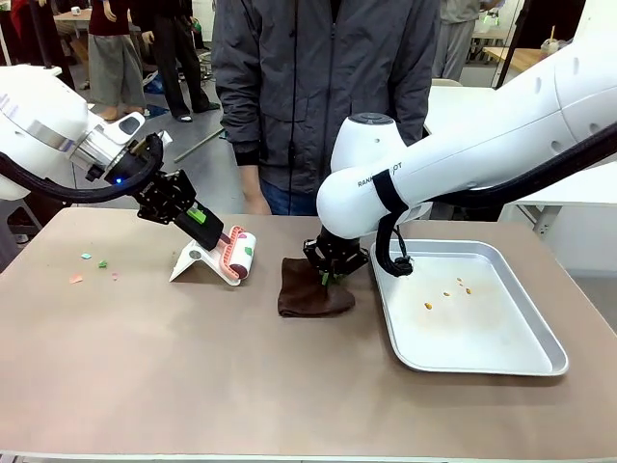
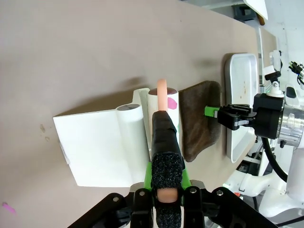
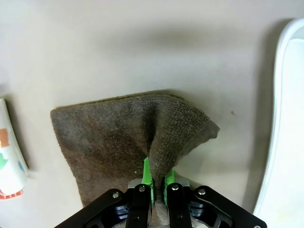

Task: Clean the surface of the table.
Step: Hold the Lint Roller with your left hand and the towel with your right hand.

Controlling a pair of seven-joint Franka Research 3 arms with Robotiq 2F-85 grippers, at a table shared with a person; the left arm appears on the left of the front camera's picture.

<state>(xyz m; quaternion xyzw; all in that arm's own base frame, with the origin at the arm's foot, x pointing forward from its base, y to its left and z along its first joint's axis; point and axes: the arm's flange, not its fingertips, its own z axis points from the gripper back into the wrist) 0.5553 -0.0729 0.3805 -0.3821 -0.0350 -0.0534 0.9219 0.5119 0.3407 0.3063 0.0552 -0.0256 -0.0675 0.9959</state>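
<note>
The brownish-tan table point(image 1: 241, 376) carries a few small coloured paper scraps point(image 1: 89, 265) at its left. My left gripper point(image 1: 207, 224) is shut on the pink handle of a lint roller point(image 1: 241, 253), whose roll rests on a white stand point(image 1: 198, 262). In the left wrist view the handle point(image 2: 162, 92) runs out from between my fingers point(image 2: 164, 190) over the stand point(image 2: 99, 147). My right gripper point(image 1: 331, 277) is shut on a pinched fold of a brown cloth point(image 1: 308, 294) lying flat mid-table. The right wrist view has the cloth point(image 3: 109, 137) bunched up between my pads point(image 3: 158, 183).
A silver metal tray point(image 1: 482, 333) with a few crumbs sits right of the cloth, its rim point(image 3: 285, 118) close to my right gripper. A person in a grey jacket point(image 1: 318, 87) stands at the far edge. The table's near half is bare.
</note>
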